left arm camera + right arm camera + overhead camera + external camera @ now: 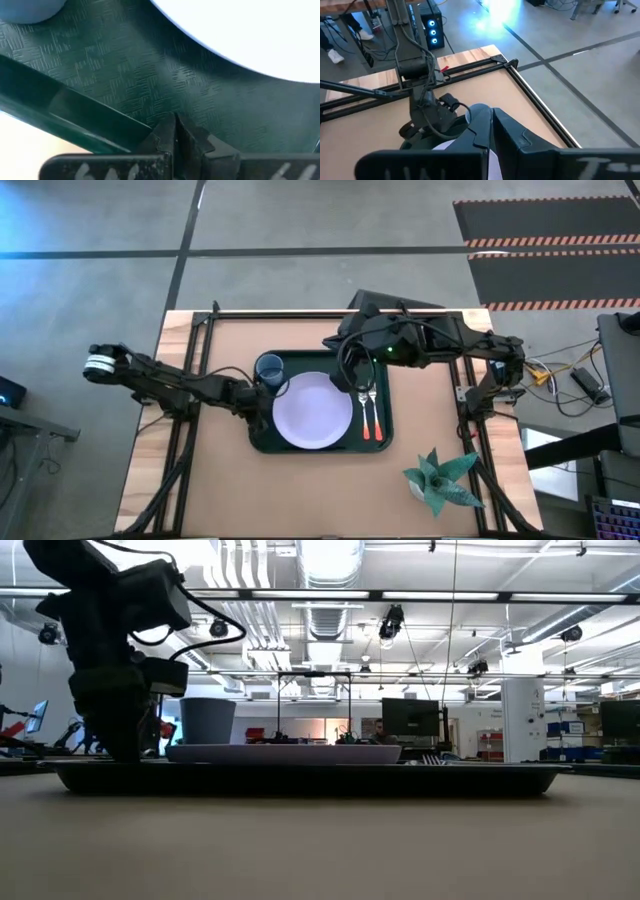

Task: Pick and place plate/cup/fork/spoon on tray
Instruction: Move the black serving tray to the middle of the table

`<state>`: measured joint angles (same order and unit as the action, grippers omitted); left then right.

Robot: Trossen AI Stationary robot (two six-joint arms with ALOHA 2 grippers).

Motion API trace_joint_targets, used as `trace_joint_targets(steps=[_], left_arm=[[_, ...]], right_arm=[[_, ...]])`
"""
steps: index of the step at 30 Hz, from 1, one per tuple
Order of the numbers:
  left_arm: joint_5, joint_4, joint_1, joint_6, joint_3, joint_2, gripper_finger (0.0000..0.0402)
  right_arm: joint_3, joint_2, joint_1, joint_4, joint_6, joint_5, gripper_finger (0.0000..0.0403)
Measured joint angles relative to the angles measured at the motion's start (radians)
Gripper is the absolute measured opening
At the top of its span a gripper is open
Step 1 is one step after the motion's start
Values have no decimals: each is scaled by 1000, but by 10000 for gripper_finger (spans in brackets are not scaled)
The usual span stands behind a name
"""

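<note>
Tray (pixel 262 442) sits mid-bench, holding plate (pixel 312 413) at its centre, blue cup (pixel 269 367) in its far-left corner, fork (pixel 364 413) and spoon (pixel 375 414) side by side along its right edge. Left hand (pixel 258 393) fingers pressed together, empty, low at the tray's left rim beside the cup. Right hand (pixel 352 370) hovers over the tray's far-right part, fingers together, empty.

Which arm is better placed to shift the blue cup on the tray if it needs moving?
Left. The left gripper sits at the tray's left edge, right beside the cup. The right gripper is across the tray, with the plate partly between.
</note>
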<state>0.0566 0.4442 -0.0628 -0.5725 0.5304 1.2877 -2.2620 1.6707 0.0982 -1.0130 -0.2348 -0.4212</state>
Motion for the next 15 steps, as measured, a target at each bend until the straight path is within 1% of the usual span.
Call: trace_joint_targets(steps=[7,11,15], left_arm=[[2,1,-57,-72,0,0,0],[1,-3,-79,-77,0,0,0],[26,2,-79,-76,3,-16,0]], right_arm=[[-3,-1,0,1,4,-1,8],[-3,-1,0,1,11,-7,8],[-4,-1,0,-43,-8,-83,8]])
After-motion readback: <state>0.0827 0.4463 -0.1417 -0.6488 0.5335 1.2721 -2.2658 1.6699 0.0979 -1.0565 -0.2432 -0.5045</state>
